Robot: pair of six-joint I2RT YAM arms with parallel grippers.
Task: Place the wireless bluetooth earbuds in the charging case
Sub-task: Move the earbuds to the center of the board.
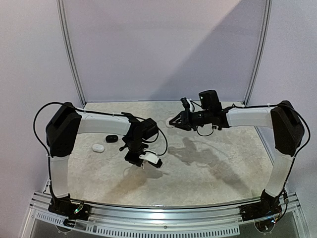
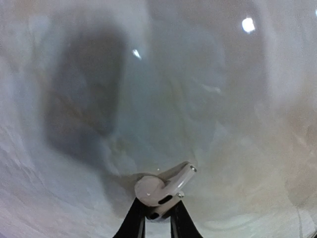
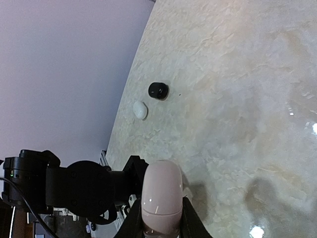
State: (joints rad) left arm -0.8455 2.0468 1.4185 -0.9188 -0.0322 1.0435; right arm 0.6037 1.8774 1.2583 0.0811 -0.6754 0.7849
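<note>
nearest the overhead camera, the metal rail (image 1: pixel 163 208) carries both arm bases at six o'clock of the view. beyond it spreads the marbled table (image 1: pixel 223 153). the left arm (image 1: pixel 99 124) reaches in from nine o'clock and the right arm (image 1: pixel 247 118) from three o'clock, their wrists near each other but apart. the right gripper (image 3: pixel 161 214) is clamped on the charging case (image 3: pixel 161 191), a smooth pale pebble held off the table. no open lid or socket shows, and it looks closed. at nine o'clock of the left wrist a black case (image 1: pixel 111 138) lies on the table, with a white case (image 1: pixel 97 148) just beside it toward seven o'clock. the left gripper (image 1: pixel 141 159) is pinched tight on the earbud (image 2: pixel 161 187), lifted above the table at about seven o'clock of the held case and apart from it. risk: if the case is indeed shut, the bud has nowhere to go, and a push could skew the case in its grip. the bud is pinched only at its rounded head, so it may pivot or slip on contact. the earbud is white and glossy, with a bulbous head and a short stem pointing to two o'clock in the left wrist view. a second pale piece lies under it, and whether that is another bud cannot be told.
</note>
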